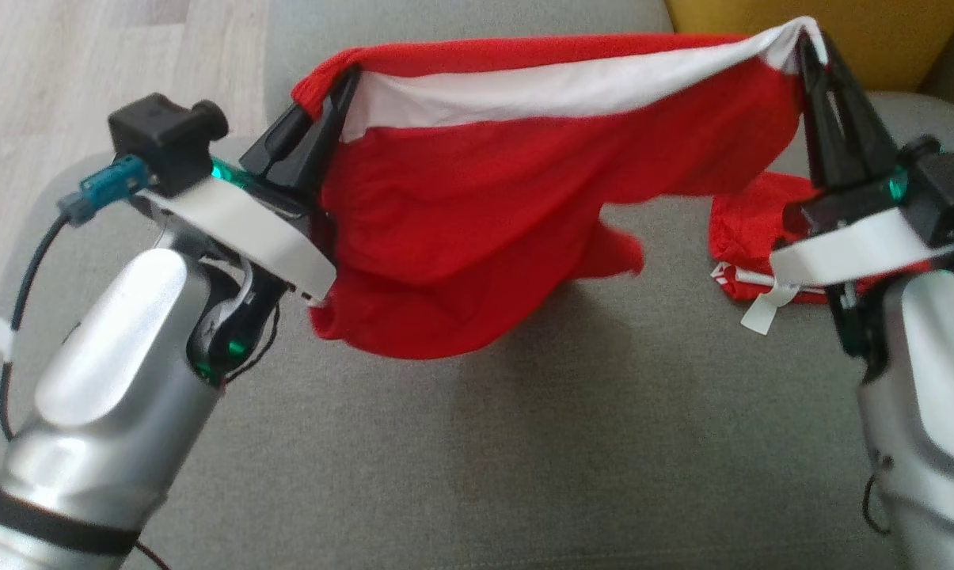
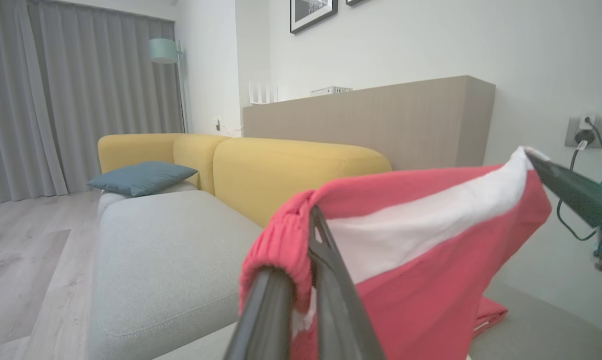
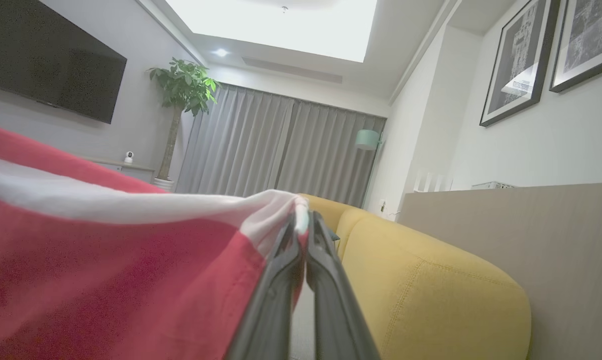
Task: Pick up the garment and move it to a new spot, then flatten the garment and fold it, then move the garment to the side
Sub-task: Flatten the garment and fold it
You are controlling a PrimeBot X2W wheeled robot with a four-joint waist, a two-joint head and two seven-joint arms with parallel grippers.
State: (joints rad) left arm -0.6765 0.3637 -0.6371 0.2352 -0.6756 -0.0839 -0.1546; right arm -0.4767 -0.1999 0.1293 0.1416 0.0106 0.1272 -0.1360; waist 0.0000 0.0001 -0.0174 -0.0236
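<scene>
A red garment (image 1: pixel 477 206) with a white stripe hangs stretched between both grippers above the grey seat. My left gripper (image 1: pixel 342 83) is shut on its ribbed red corner at the upper left. At the upper right, my right gripper (image 1: pixel 805 39) is shut on the white corner. The cloth sags in the middle, and another red garment lies folded on the seat by the right arm. In the left wrist view the left gripper (image 2: pixel 311 212) pinches the ribbed edge of the garment (image 2: pixel 420 280). The right gripper (image 3: pixel 303 217) clamps the garment (image 3: pixel 106 270) in the right wrist view.
The grey seat cushion (image 1: pixel 524 443) spreads below the cloth. A yellow sofa back (image 1: pixel 817 32) stands behind it at the upper right, and wooden floor (image 1: pixel 89 71) lies to the left. A blue cushion (image 2: pixel 143 177) rests on the far seat.
</scene>
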